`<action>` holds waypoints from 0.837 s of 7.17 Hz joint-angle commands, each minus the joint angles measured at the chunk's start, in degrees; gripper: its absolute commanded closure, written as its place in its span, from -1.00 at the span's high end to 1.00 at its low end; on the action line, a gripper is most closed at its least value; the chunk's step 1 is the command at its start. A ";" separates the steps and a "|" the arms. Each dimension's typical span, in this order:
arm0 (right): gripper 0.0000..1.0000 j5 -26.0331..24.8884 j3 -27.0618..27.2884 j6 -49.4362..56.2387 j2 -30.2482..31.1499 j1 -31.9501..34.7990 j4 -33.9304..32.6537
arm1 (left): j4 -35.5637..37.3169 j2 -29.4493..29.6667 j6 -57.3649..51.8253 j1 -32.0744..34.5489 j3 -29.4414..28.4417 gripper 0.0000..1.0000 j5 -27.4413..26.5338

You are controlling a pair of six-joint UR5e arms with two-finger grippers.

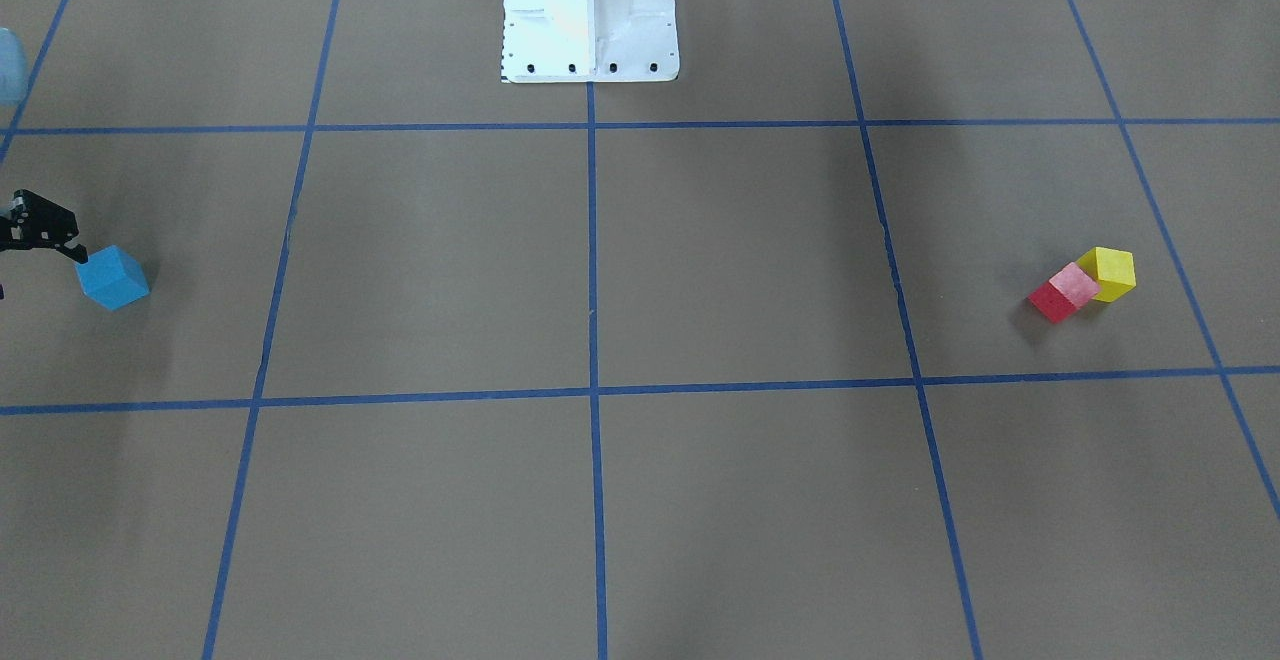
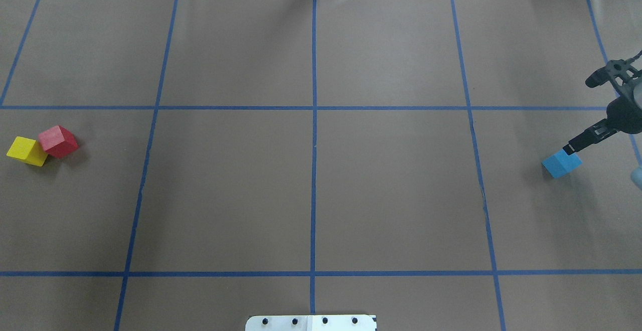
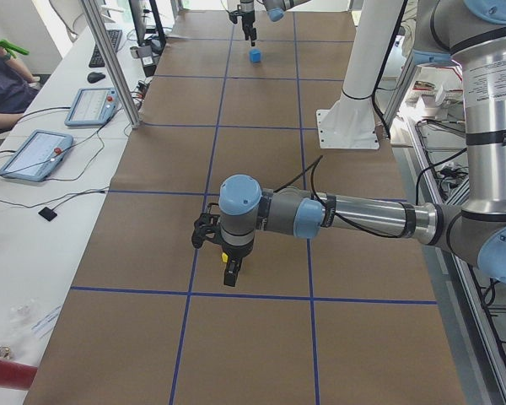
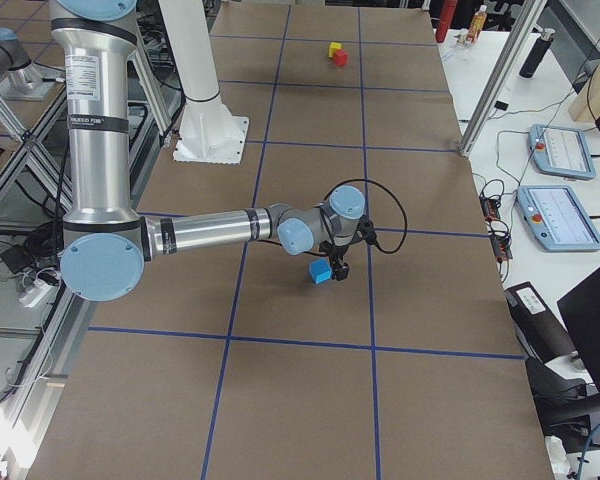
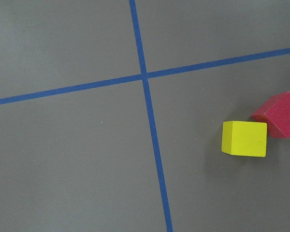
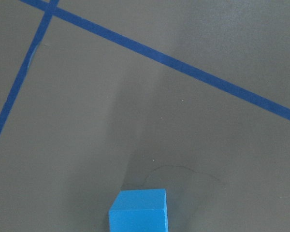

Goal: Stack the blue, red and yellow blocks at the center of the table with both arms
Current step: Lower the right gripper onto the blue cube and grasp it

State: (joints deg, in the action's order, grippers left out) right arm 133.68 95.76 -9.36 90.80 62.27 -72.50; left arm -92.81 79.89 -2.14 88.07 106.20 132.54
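A blue block (image 2: 562,164) lies at the table's right end; it also shows in the front view (image 1: 112,278) and at the bottom of the right wrist view (image 6: 138,210). My right gripper (image 2: 581,115) is open wide just beyond it, with one fingertip (image 2: 570,148) at the block's far top edge. A red block (image 2: 58,141) and a yellow block (image 2: 26,151) touch each other at the table's left end; both also show in the left wrist view, red (image 5: 279,115) and yellow (image 5: 244,138). My left gripper (image 3: 228,272) hangs over that end. It is open.
The white robot base (image 2: 311,322) stands at the near middle edge. Blue tape lines (image 2: 314,135) divide the brown table into squares and cross at its center. Desks with tablets (image 3: 34,153) and a seated person border the far side.
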 commanded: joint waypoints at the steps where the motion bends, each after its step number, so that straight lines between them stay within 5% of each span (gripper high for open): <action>1: 1.00 -0.52 -1.01 -0.04 -0.45 -2.24 -0.01 | -0.44 0.00 0.03 0.00 -0.03 1.00 0.00; 5: 0.95 -3.33 -3.03 -0.04 -2.47 -5.32 -0.27 | -0.62 -0.08 -0.06 0.09 -0.03 1.00 0.09; 6: 0.35 -3.42 -3.56 -0.04 -2.73 -5.41 -0.27 | -0.62 -0.17 -0.06 0.09 -0.03 1.00 0.17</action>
State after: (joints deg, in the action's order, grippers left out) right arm 130.47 92.97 -9.41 88.53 57.16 -72.76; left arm -93.42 79.78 -2.20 88.14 106.17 132.64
